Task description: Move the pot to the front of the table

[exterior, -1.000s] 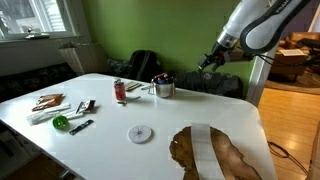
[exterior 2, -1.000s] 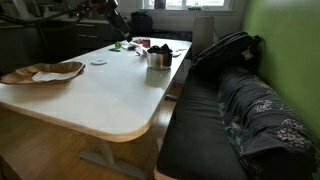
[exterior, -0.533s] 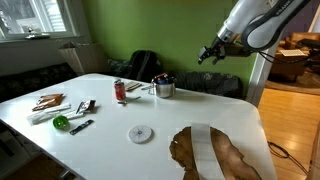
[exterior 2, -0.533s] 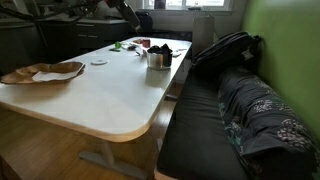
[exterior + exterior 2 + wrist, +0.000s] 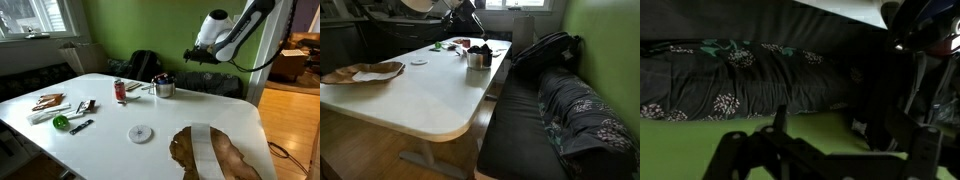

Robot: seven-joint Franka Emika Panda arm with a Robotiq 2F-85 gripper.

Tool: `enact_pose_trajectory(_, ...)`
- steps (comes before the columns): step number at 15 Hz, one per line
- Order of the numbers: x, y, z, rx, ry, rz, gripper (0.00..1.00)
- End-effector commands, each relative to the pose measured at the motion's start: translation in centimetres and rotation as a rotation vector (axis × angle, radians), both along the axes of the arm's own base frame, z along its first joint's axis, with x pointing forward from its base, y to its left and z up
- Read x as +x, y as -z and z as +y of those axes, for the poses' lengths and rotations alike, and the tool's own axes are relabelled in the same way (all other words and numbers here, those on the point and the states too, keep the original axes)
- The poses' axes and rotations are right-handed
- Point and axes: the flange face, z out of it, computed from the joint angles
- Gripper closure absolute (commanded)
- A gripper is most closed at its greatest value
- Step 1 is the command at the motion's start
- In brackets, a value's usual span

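Note:
The small shiny silver pot [image 5: 163, 88] stands at the far edge of the large white table [image 5: 200, 112], with dark and red bits at its top. It also shows in an exterior view [image 5: 478, 59] near the table's [image 5: 420, 95] sofa side. My gripper [image 5: 190, 55] hangs in the air above and just beyond the pot, not touching it; it also shows in an exterior view [image 5: 470, 15]. In the wrist view the jaws [image 5: 830, 122] are apart with nothing between them, facing the green wall and dark sofa. The pot is at the top right of the wrist view.
A red can [image 5: 120, 91], a flat white disc [image 5: 140, 133], a green object [image 5: 61, 122] and small tools lie on the table. A brown patch with a white strip [image 5: 215, 155] is at the near end. A black backpack [image 5: 545, 50] and sofa [image 5: 570, 115] flank the table.
The arm has swung from the right side toward the pot, so the gripper is now closer to it and above it. The pot has not moved.

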Motion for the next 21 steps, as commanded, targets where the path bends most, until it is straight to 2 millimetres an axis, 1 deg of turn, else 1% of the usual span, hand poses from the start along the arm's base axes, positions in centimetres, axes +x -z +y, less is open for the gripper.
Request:
enact_pose_trajectory(1, 2.0, 2.0, 2.6, -0.073, 0.176, -0.004, 0.0)
enact_pose_trajectory(2, 1.6, 2.6, 3.0, -0.076, 0.224, 0.043, 0.0)
enact_pose_trajectory(3, 1.5, 1.7, 2.7, -0.054, 0.142, 0.024, 0.0)
enact_pose_trajectory(4, 1.6, 2.1, 3.4, -0.06, 0.149, 0.033, 0.0)
enact_pose_trajectory(5, 1.6, 2.1, 3.8, -0.06, 0.143, 0.033, 0.0)
enact_pose_trajectory(8, 1.7, 1.8, 3.0, -0.061, 0.149, 0.028, 0.0)
enact_pose_trajectory(9, 1.7, 2.3, 3.3, -0.06, 0.164, 0.047, 0.0)
enact_pose_trajectory(10, 1.3, 2.7, 4.1, -0.024, 0.189, 0.137, 0.0)
enact_pose_trajectory(11, 1.3, 2.8, 4.4, -0.019, 0.221, 0.191, 0.0)
enact_pose_trajectory(15, 1.6, 1.5, 4.9, 0.06, 0.25, 0.399, 0.0)
enact_pose_trajectory(17, 2.3, 1.0, 4.5, 0.14, 0.197, 0.451, 0.0)
enact_pose_trajectory(19, 3.0, 1.4, 3.7, 0.218, 0.174, 0.517, 0.0)
enact_pose_trajectory(21, 3.6, 2.0, 2.4, 0.245, 0.196, 0.507, 0.0)
